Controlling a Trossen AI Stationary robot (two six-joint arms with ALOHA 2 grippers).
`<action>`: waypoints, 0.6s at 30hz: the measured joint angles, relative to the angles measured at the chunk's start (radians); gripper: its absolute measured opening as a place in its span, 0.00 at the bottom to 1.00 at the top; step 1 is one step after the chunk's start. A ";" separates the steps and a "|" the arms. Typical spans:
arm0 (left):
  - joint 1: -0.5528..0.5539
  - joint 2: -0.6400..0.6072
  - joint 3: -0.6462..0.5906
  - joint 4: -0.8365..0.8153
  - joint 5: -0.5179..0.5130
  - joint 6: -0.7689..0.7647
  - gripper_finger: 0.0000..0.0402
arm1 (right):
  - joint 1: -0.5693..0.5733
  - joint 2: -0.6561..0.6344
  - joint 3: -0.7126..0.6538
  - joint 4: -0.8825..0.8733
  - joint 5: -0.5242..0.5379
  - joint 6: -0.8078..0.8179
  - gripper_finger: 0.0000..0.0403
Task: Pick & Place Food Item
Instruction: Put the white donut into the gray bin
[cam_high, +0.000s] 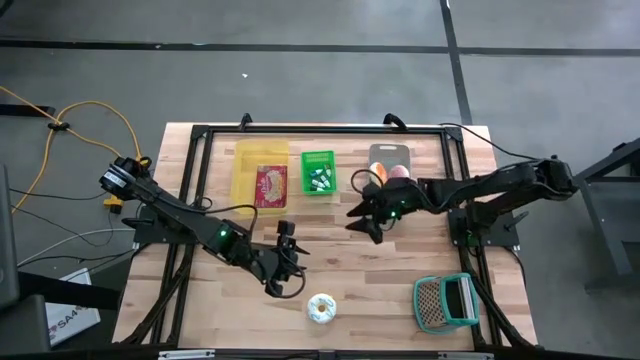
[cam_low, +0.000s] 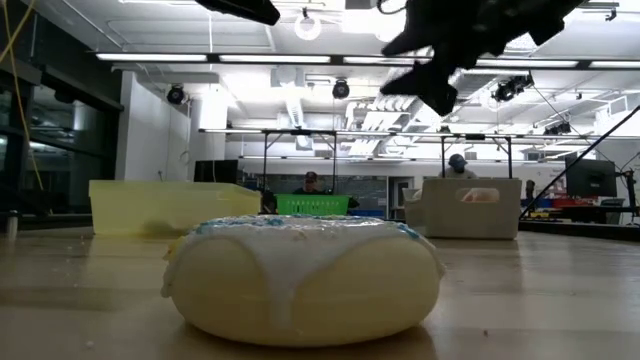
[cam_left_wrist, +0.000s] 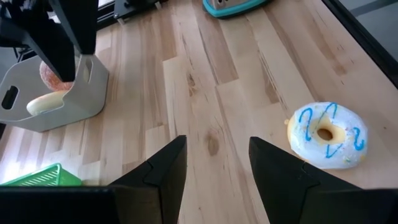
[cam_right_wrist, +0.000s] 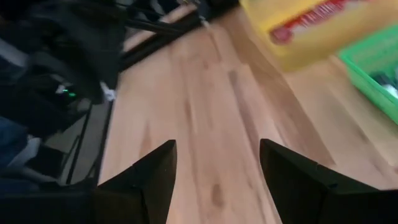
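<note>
High view showed the iced donut at the counter's six o'clock; left gripper and right gripper hung empty, jaws spread.

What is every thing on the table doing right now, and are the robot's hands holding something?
left gripper: open, empty, above the table near the donut.
right gripper: open, empty, beside the grey bin.
donut: flat on the wood, untouched.
yellow bin: upright, a red packet inside.
green basket: upright, small items inside.
grey bin: holds food.
teal grater: on the table.

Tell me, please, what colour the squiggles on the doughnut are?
Blue on white icing on the doughnut, best seen in the left wrist view.
</note>
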 joint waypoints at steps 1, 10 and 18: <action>0.000 0.000 0.000 0.000 0.000 0.000 0.41 | 0.008 0.000 0.000 0.018 0.000 -0.005 0.54; 0.000 0.000 0.000 0.000 0.016 -0.017 0.41 | 0.041 0.000 0.000 0.086 -0.008 -0.019 0.54; -0.033 0.038 0.000 0.004 0.130 -0.029 0.41 | 0.050 0.000 0.000 0.085 0.000 -0.027 0.54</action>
